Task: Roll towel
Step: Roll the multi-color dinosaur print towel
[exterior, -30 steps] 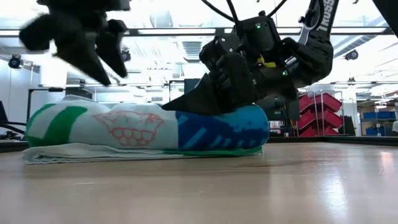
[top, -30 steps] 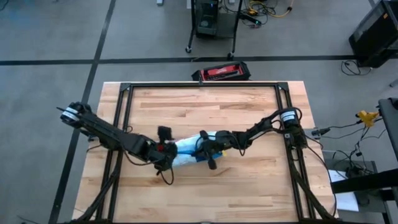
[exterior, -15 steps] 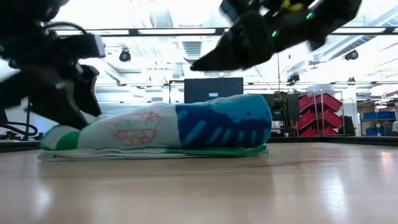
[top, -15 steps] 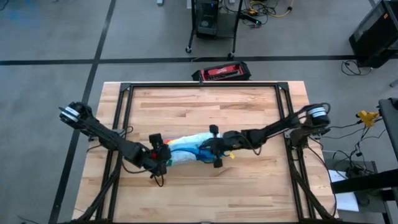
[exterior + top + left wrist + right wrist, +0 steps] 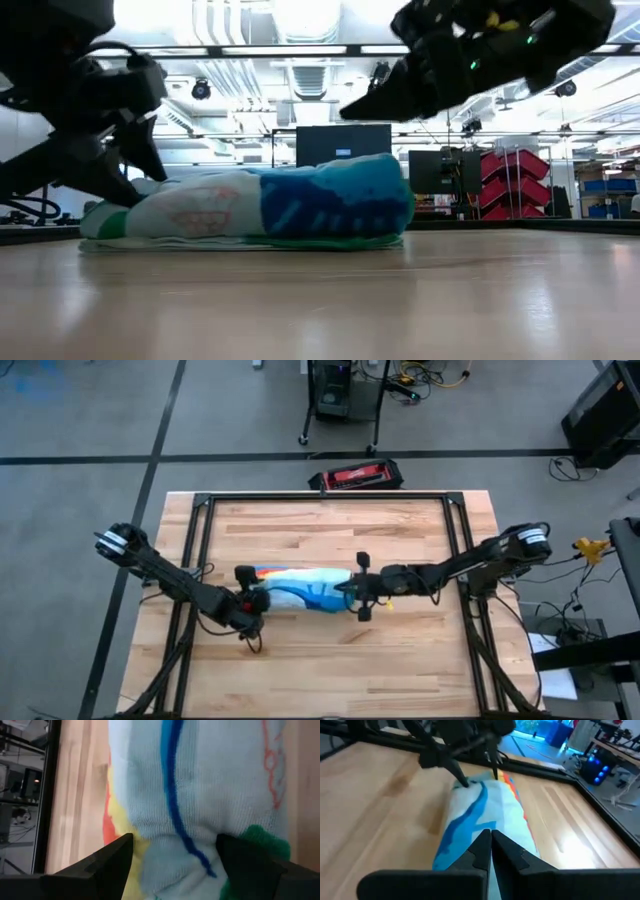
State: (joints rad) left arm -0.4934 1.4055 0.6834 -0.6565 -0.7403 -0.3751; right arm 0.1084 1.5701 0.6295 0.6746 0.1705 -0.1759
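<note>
Wood table [image 5: 400, 650] carrying rolled towel [image 5: 305, 590] lying mid-table, green edge on boards | left gripper [image 5: 254, 601] spreading its fingers [image 5: 95, 865] around towel's left end, straddling it | right gripper [image 5: 352, 588] hovering just above towel's right end, fingers [image 5: 480, 847] pressed together, holding nothing
</note>
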